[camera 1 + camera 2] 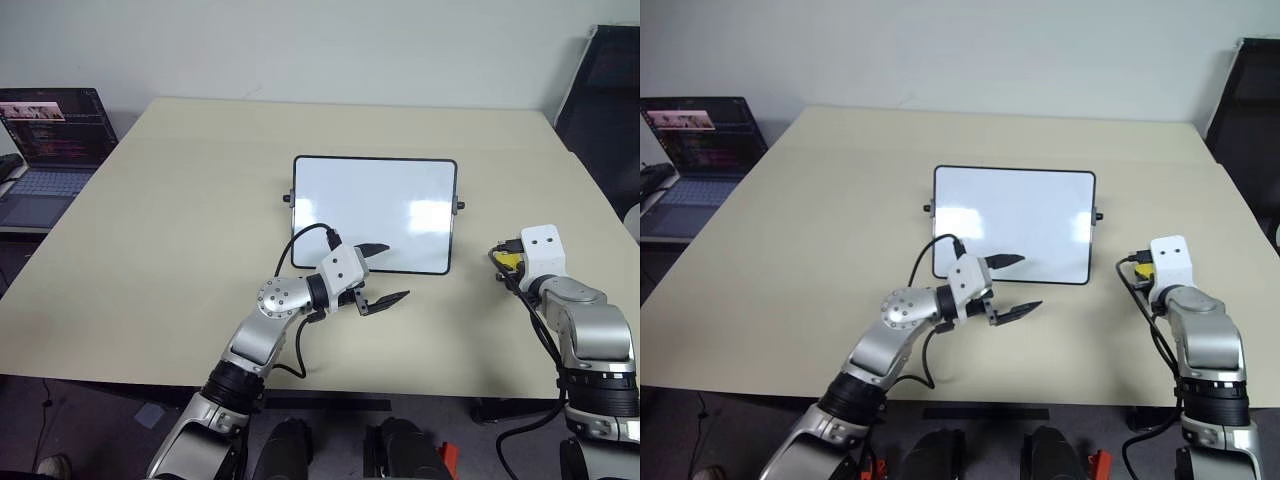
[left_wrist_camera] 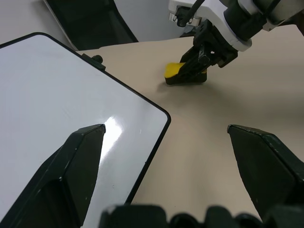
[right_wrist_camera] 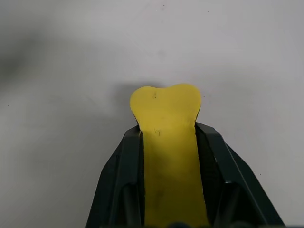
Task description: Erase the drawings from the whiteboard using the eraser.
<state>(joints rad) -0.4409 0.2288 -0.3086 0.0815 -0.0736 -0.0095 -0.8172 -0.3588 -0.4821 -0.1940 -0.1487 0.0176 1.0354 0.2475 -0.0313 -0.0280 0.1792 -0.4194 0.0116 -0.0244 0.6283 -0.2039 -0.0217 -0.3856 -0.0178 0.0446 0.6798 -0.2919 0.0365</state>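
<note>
One desk (image 1: 180, 250) carries the whiteboard (image 1: 375, 210) mid-desk, showing no marks. Left gripper (image 1: 385, 274) spreads its fingers wide at the board's near edge. Right gripper (image 3: 168, 137) pinches the eraser (image 2: 183, 73) near the desk's right edge; keep it flat when wiping.

You see a big tan table (image 1: 180, 260) by a white wall (image 1: 300, 45), and a laptop (image 1: 50, 140) at the left.

No readable text, laptop screen (image 1: 55, 125) lines too small, whiteboard (image 1: 375, 213) bare of writing
</note>
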